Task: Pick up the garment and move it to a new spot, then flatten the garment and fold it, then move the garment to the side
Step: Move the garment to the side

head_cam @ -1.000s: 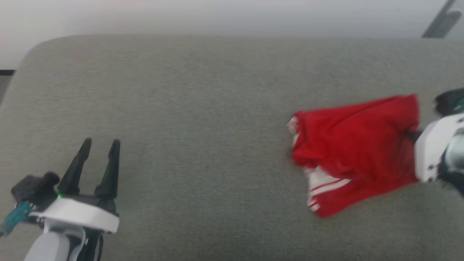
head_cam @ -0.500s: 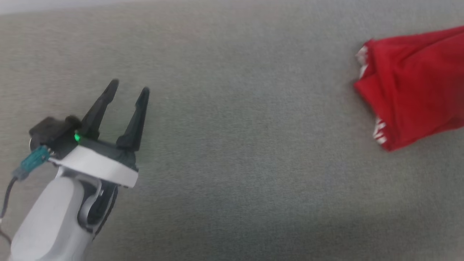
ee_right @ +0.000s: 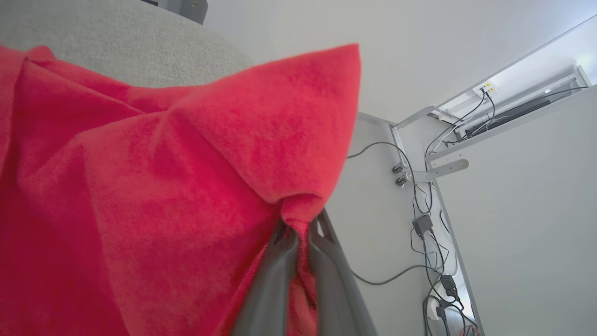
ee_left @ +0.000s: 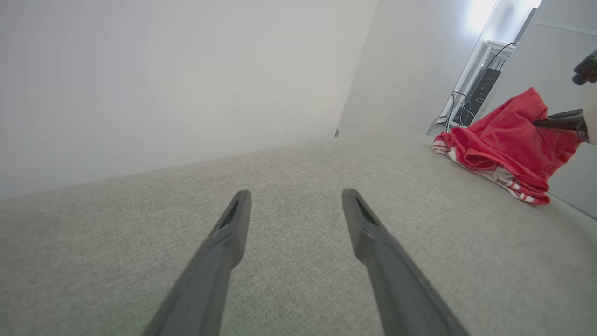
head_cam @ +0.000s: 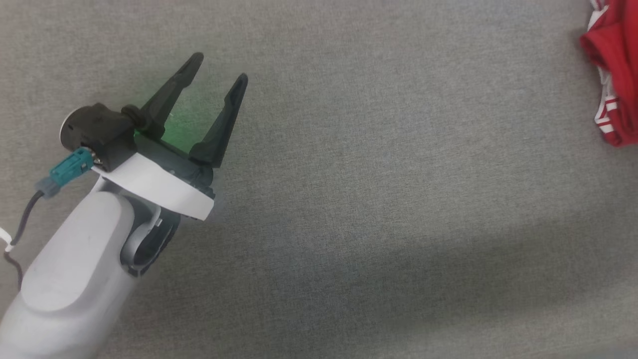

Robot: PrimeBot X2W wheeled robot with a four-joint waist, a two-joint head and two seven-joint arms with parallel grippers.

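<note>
Head view, reading from the left: the left pincer (head_cam: 220,67) hangs over bare grey worktop (head_cam: 374,199), its two dark fingers spread wide with nothing between them. A long stretch of cloth-covered worktop separates it from the shirt (head_cam: 614,55), which sits well apart at the far right edge, cut off by the frame, showing red cloth and red-and-white striped trim.

The left wrist view gives the same order: spread fingers in front, open worktop, then the shirt as a loose red heap at the right, partly resting on the surface. Its far upper corner is drawn up to a peak by the right pincer (ee_right: 303,224). In the right wrist view those fingers are closed tight on a small bunch of red fabric at that corner.

The shirt looks light, soft and limp. It should sag and fold on itself from any single hold and drag along the worktop rather than slide cleanly. One pinched corner gives little control, so flattening will likely want a second hold, on the hem or a shoulder seam, where the cloth is doubled.

Its long axis appears to run from the raised corner down to the striped trim on the worktop, with that trimmed end towards the left pincer. Where the collar points I cannot tell.
</note>
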